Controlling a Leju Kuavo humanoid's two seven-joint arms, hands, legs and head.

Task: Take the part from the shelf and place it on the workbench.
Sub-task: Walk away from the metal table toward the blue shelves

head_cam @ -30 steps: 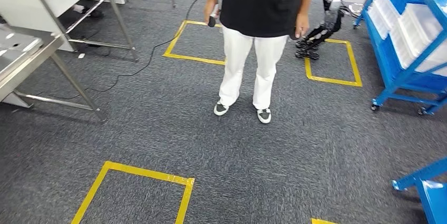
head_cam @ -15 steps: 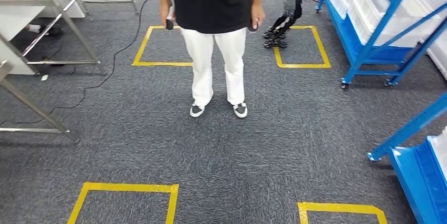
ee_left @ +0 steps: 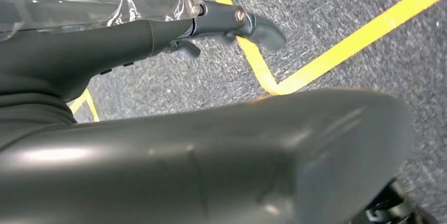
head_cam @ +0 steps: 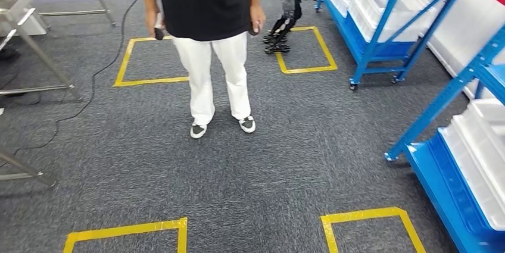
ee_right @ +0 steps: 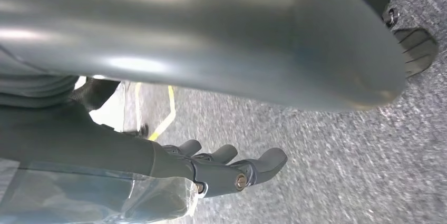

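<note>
My left hand (ee_left: 232, 23) hangs over the grey carpet (head_cam: 298, 164), its fingers (ee_left: 263, 29) loosely spread and straight with nothing in them, above a strip of yellow floor tape (ee_left: 316, 60). My right hand (ee_right: 232, 168) hangs the same way, fingers (ee_right: 269, 161) apart and empty, over bare carpet. From my head view, a person (head_cam: 205, 21) in a black top and white trousers stands straight ahead of me between two taped yellow squares on the floor, with a small dark object in each hand, and a cable (head_cam: 89, 98) trails away across the carpet. Behind that person another robot's dark legs (head_cam: 283, 24) stand inside a far yellow square (head_cam: 304, 50). To my right stands a blue shelf (head_cam: 381, 27) on castors, loaded with white trays (head_cam: 387, 9), and a second blue shelf (head_cam: 458, 164) sits nearer, also carrying white trays (head_cam: 482, 152). I cannot tell which tray holds the part; no part is distinguishable on either shelf. On my left the metal legs of a worktop (head_cam: 36, 56) show at the edge.
</note>
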